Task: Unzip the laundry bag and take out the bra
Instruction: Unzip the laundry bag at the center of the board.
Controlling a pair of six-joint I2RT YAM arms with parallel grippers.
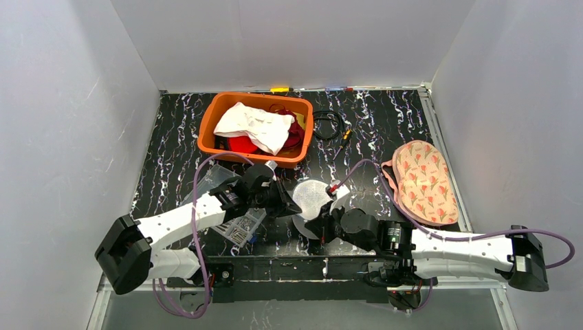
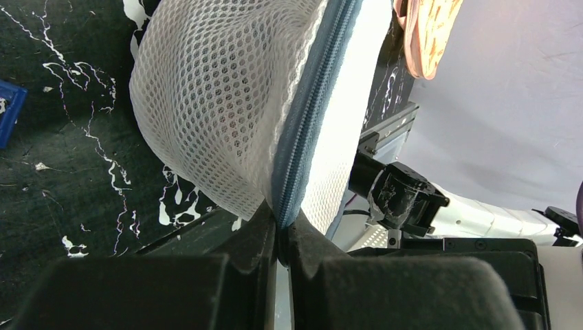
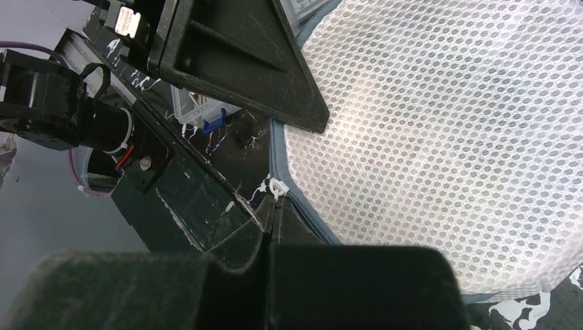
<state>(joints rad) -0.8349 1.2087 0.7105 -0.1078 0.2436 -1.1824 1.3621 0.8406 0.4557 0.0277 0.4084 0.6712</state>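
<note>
The laundry bag (image 1: 313,198), a round white mesh pouch with a grey-blue zipper band (image 2: 313,110), is held up off the black marbled table between both arms. My left gripper (image 2: 280,218) (image 1: 291,206) is shut on the bag's zippered edge, with the band pinched between its pads. My right gripper (image 3: 269,218) (image 1: 316,224) is shut at the bag's lower rim, where the white zipper pull (image 3: 277,187) sticks out at its fingertips. The bra is hidden; nothing shows through the mesh (image 3: 440,130).
An orange basket (image 1: 206,134) of white and red clothes stands at the back. A floral, pink-edged fabric piece (image 1: 421,180) lies at the right. A clear box of small parts (image 1: 237,227) sits under the left arm. A black cable (image 1: 328,125) lies behind.
</note>
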